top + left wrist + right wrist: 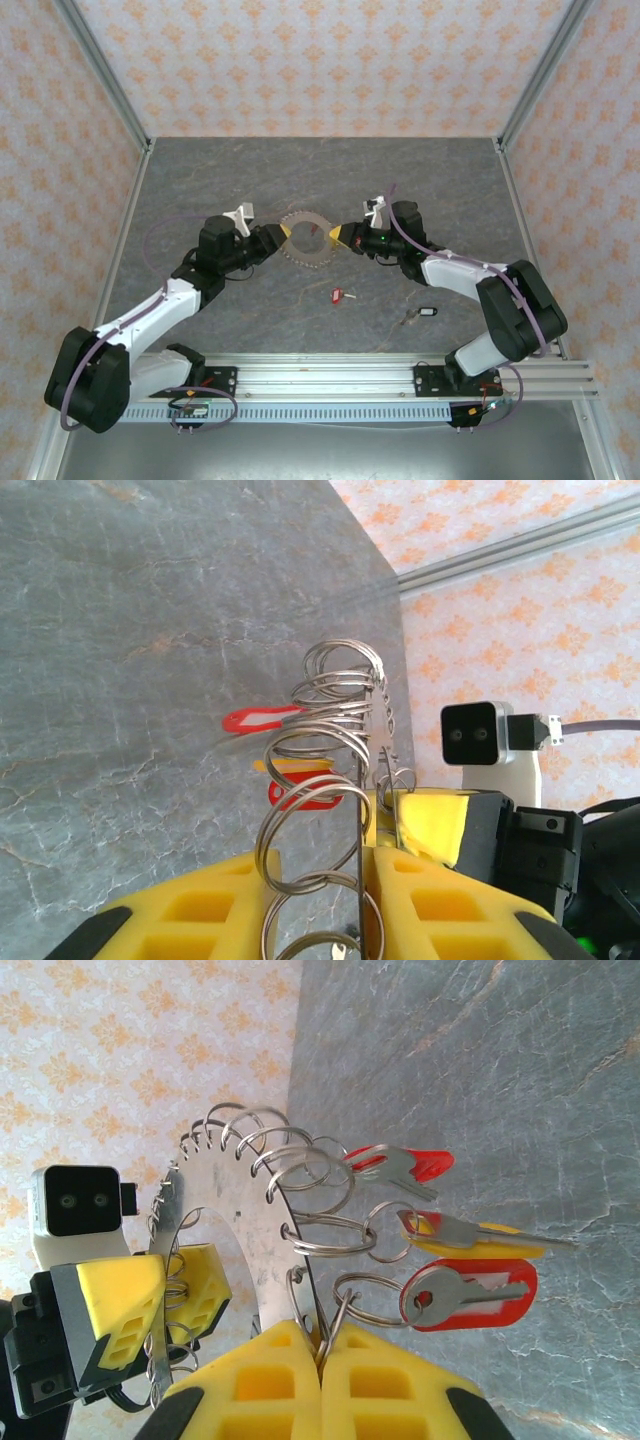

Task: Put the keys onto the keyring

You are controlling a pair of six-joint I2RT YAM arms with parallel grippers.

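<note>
Up off the table [250, 170] — keyring [305, 238] pinched tight by right gripper [337, 236], left gripper [279, 233] around its opposite edge, can't tell if clamped. Three keys [460, 1295] hanging on it already — red key [342, 294] and black-tagged key [425, 313] loose nearside of keyring, still to thread.

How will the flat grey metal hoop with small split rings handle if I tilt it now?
The flat grey metal hoop looks like thin rigid plate, so it likely won't flex between the left gripper and right gripper. Its tagged keys hang from loose split rings, so they will probably swing. Smooth metal pinched at the edge may pivot or slip.
</note>
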